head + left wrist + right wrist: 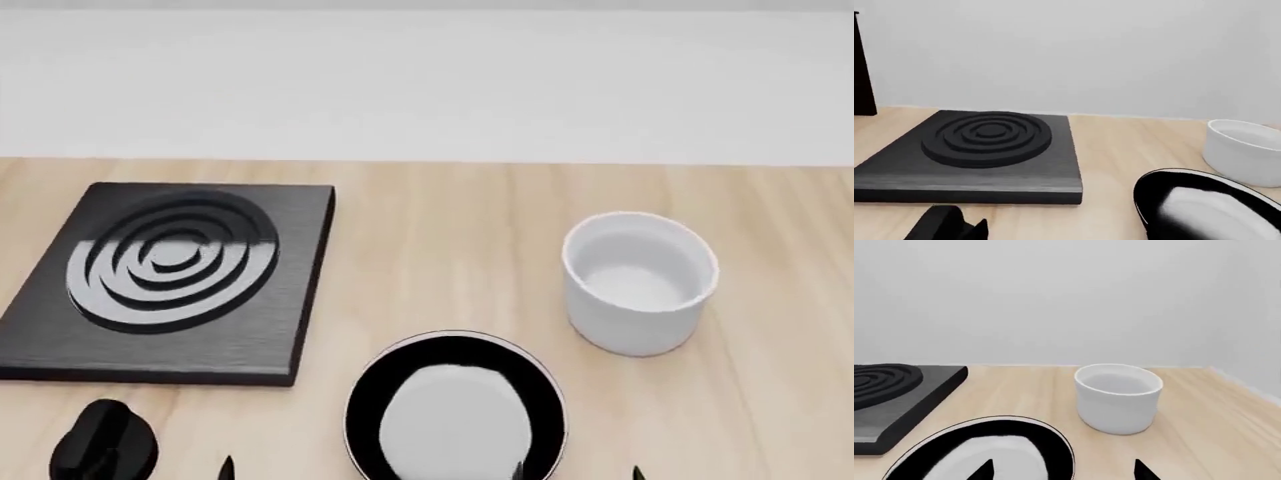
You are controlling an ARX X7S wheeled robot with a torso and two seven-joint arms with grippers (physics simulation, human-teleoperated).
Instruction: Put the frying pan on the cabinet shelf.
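Observation:
The frying pan (pixel 454 410), round and black with a glossy white-reflecting inside, lies on the wooden table near its front edge. It also shows in the left wrist view (pixel 1207 210) and the right wrist view (pixel 987 450); its handle is out of view. My right gripper (pixel 1064 471) is open: one fingertip (pixel 987 470) is over the pan's inside, the other beyond its rim. Its tips show low in the head view (pixel 578 472). My left gripper (pixel 1067 231) is open and empty beside the pan, with only one fingertip (pixel 981 227) showing. Only a near-black sliver of the cabinet shelf (pixel 862 65) shows.
A black square burner plate (pixel 167 280) with concentric rings lies at the left. A white cylindrical cup (pixel 638 280) stands right of the pan, behind it. A black rounded lump (pixel 100 445) that I cannot identify sits at the front left. A pale wall runs behind the table.

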